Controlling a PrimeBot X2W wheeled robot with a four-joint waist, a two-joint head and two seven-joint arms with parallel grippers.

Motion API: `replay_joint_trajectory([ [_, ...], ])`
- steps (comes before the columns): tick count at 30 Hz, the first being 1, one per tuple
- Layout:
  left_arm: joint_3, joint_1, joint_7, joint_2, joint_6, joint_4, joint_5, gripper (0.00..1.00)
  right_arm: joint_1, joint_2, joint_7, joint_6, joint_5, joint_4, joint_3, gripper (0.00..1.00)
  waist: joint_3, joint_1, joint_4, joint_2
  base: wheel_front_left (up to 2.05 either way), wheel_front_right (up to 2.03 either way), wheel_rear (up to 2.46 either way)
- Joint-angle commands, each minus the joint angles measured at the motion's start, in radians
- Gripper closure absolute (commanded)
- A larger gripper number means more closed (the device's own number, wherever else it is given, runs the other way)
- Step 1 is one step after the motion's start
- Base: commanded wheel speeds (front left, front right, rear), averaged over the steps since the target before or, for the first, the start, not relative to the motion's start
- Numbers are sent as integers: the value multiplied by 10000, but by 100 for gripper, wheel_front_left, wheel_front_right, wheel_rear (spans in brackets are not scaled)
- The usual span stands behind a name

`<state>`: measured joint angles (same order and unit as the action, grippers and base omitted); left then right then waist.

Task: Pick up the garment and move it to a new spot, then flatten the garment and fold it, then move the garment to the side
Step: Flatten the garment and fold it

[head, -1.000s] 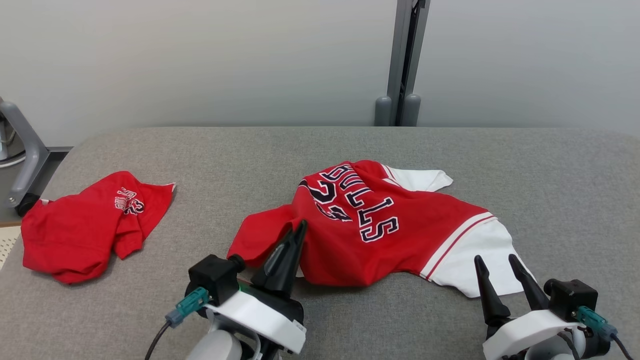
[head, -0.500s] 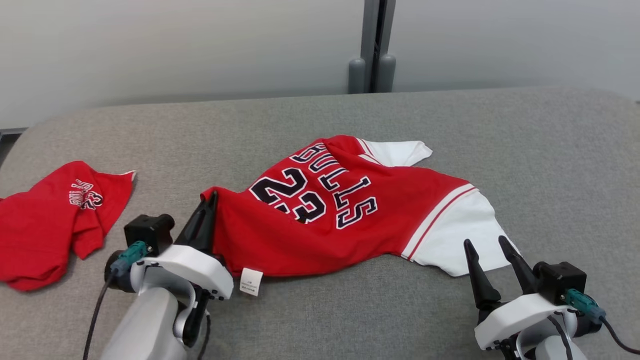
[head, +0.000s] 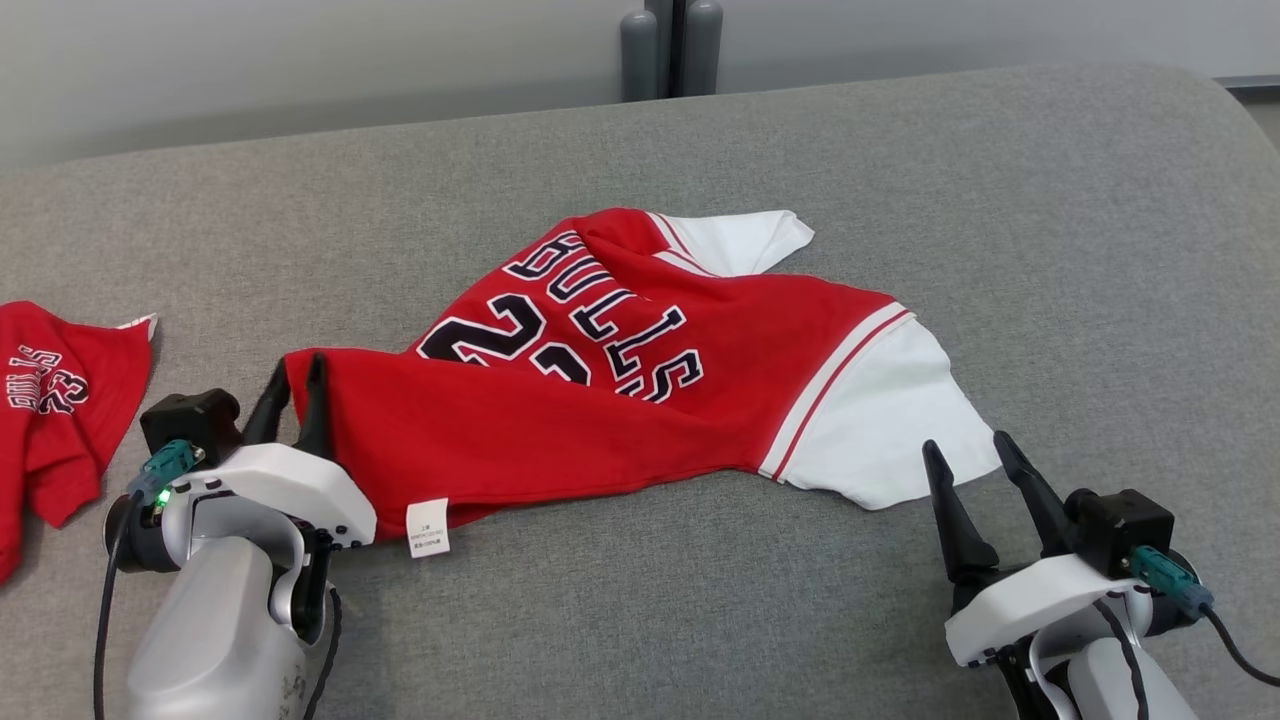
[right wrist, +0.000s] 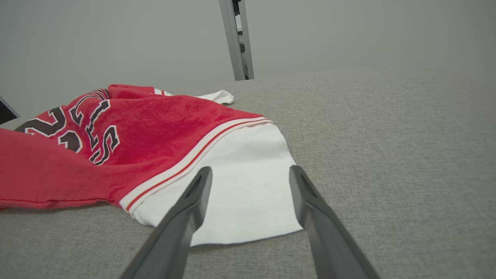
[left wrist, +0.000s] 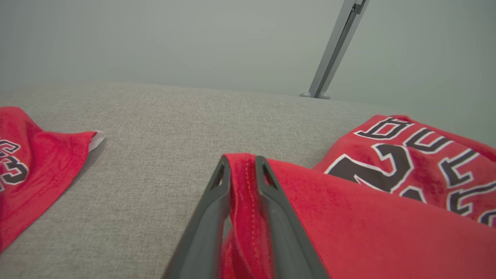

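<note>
A grey fabric-covered worktop (head: 1000, 200) is carrying everything. The red Bulls jersey (head: 560, 440) is lying crumpled across its middle, number and lettering facing up, with one white sleeve (head: 880, 420) spreading toward the robot's right. A second red garment (head: 60, 400) is sitting well apart at the far left. The left gripper (head: 298, 365) is resting at the jersey's left corner, its jaws opening around the red hem, which is standing up between the two fingers. The right gripper (head: 965, 443) is pointing at the white sleeve from just beside it, jaws spread wide and grasping nothing. A small white label (head: 428, 527) is hanging off the jersey's near edge.
</note>
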<state>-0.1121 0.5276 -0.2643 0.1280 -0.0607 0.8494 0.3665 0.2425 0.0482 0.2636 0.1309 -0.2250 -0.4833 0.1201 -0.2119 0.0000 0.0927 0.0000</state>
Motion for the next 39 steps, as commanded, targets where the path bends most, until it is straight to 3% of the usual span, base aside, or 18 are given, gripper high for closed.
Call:
replay_joint_trajectory([
  [1,226,-22,-2,20,61,-123,-92,0,108,51,17,-2,-23,24,-27,0,27,0,-37,0,0,0,0],
  [6,910,-599,-1,-274,89,-872,-319,0,-70,49,15,-2,-126,-78,-86,0,327,0,-393,0,0,0,0],
  [11,1044,-1377,-2,-607,-156,-1617,-608,0,-194,51,17,-2,-256,-166,51,0,675,0,-806,0,0,0,0],
  [16,593,-1973,0,-748,-372,-2042,-740,0,-273,57,15,-2,-355,-274,130,0,935,0,-969,0,0,0,0],
  [18,-149,-2426,0,-756,-433,-2215,-151,0,-304,52,15,-2,-402,-350,210,0,1075,0,-984,0,0,0,0],
  [21,-693,-2600,0,-749,-321,-2252,97,0,-364,55,15,-2,-392,-375,227,0,1145,0,-972,0,0,0,0],
  [27,-1620,-2897,0,-746,378,-1882,649,0,-456,54,15,-2,-253,-436,100,0,1164,0,-855,0,0,0,0],
  [31,-1542,-2807,0,-749,776,-1692,797,0,-411,52,15,-2,-204,-408,63,0,1084,0,-750,0,0,0,0],
  [37,-1276,-2712,0,-749,951,-1728,673,0,-347,52,15,-2,-152,-356,14,0,991,0,-682,0,0,0,0],
  [39,-1204,-2713,0,-751,954,-1734,658,26,-348,52,15,-2,-164,-355,-6,0,986,0,-693,0,0,0,0],
])
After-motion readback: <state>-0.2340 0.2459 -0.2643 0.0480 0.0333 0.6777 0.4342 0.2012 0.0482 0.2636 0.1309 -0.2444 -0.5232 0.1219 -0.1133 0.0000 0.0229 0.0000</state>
